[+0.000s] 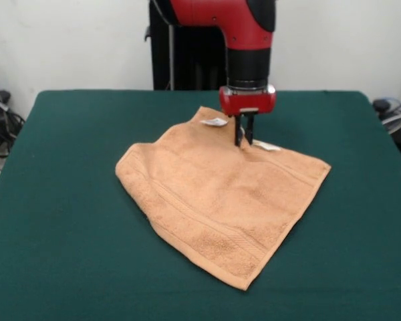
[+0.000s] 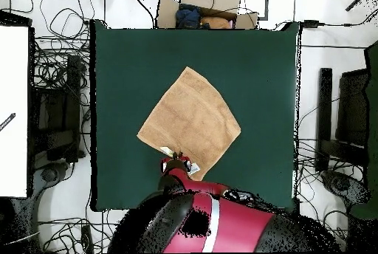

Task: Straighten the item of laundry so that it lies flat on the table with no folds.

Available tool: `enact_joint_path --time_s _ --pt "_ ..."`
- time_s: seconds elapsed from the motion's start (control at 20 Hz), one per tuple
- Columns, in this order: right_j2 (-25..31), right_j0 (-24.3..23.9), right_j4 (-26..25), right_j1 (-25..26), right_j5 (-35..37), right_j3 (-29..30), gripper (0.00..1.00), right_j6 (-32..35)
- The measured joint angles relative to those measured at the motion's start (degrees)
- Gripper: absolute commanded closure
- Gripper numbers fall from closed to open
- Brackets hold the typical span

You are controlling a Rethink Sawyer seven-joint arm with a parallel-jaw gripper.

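One fold is left, at the towel (image 1: 217,200) edge nearest the robot; your gripper (image 1: 244,140), fingers nearly closed there, may pinch cloth, I cannot tell; draw outward, low over the table (image 1: 67,234).

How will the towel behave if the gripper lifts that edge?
The towel is probably floppy: its edge by the gripper already buckles. It would likely drape rather than hold shape. Terry pile on the felt table suggests dragging, not sliding.
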Motion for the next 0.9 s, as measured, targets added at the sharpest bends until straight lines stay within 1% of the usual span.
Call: enact_joint_path --time_s 0.5,0.7,0.8,0.9 --pt "-0.21 2.43 8.98 -0.11 -3.20 2.78 1.00 0.80" --pt "-0.12 4.79 12.63 -0.56 -3.89 4.79 1.00 1.94" --pt "-0.07 5.66 13.63 -0.75 -3.90 5.60 1.00 2.36" --pt "0.28 7.50 15.22 -1.14 -3.89 7.48 1.00 3.63"
